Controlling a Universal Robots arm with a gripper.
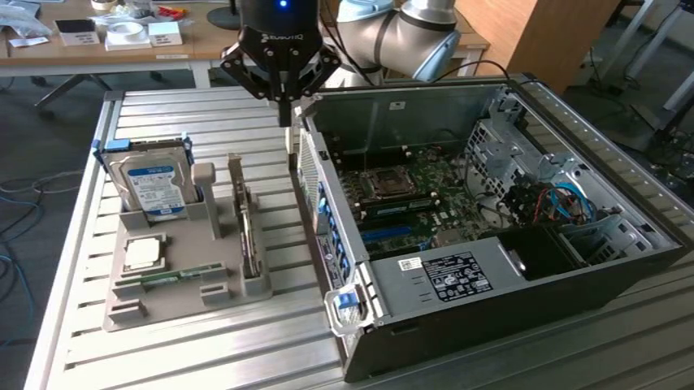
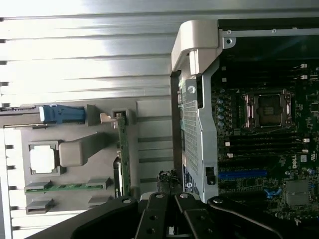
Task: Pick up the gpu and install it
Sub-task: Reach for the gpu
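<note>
The gpu (image 1: pixel 247 229) stands on edge in a slot of the grey holder tray (image 1: pixel 174 313) on the exterior view's left. It looks thin and green, with a metal bracket at its far end. From the wrist it appears edge-on, gpu (image 2: pixel 122 159). My gripper (image 1: pixel 285 118) hangs shut and empty above the table, past the gpu's far end, close to the rear corner of the open computer case (image 1: pixel 456 305). Its black fingers (image 2: pixel 158 214) sit together in the wrist view. The motherboard (image 1: pixel 407 199) lies bare inside the case, with a blue slot (image 2: pixel 241 174).
The tray also holds an upright silver hard drive (image 1: pixel 152 185) with a blue-white label, a square processor (image 1: pixel 142 253) and a narrow green memory stick (image 1: pixel 171 277). Everything rests on a ribbed aluminium table (image 1: pixel 162 122). A wooden desk (image 1: pixel 130 49) stands behind.
</note>
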